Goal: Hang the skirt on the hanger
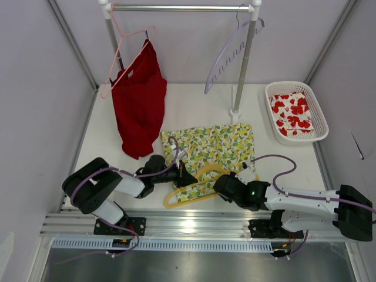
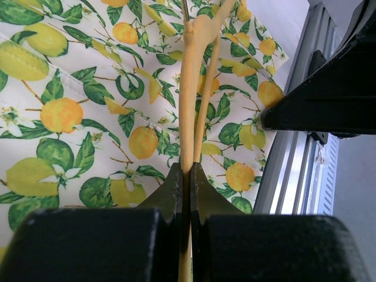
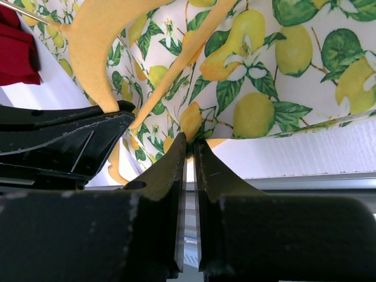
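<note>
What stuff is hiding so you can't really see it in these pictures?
Right wrist view: whether the right gripper really pinches the skirt; its shut fingertips cover the spot.
Left wrist view: the hanger past where the left gripper clamps it; the fingers hide it.
Top view: one end of the hanger, under the right gripper.

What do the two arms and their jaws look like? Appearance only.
Both the left arm and right arm have white links, bulky black joint housings and looping lavender cables. A green light glows on the right arm's wrist housing. Jaws are matte black tapered wedges; the right pair shows pale scuffs.
</note>
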Available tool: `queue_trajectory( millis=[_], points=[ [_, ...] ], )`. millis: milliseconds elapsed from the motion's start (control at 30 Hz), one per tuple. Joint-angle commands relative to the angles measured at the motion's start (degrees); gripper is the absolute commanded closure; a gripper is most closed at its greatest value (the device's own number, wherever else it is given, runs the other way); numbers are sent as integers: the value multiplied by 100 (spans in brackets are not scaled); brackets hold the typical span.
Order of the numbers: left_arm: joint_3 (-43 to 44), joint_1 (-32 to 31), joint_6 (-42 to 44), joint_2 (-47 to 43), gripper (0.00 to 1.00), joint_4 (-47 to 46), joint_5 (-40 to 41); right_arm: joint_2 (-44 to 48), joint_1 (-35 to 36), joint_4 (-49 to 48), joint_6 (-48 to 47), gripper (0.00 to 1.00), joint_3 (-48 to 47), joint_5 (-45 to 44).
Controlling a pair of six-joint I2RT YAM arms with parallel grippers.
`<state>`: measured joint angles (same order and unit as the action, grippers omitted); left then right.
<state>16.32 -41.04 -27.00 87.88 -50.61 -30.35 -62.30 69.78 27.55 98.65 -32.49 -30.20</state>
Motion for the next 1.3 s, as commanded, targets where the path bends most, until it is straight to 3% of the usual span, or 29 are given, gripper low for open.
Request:
queue_trajectory(
  millis=[0,900,1267],
  points=[
    [-120,-71,213,151,100,-53,407,96,-34,84,-65,96,-240,-92],
    [-313,-414,64,212,100,-309,855,1027,-799,330,-680,97,-231,426],
    [38,-432,-15,467,100,-582,1197,615,-343,66,-532,100,41,646]
  ],
)
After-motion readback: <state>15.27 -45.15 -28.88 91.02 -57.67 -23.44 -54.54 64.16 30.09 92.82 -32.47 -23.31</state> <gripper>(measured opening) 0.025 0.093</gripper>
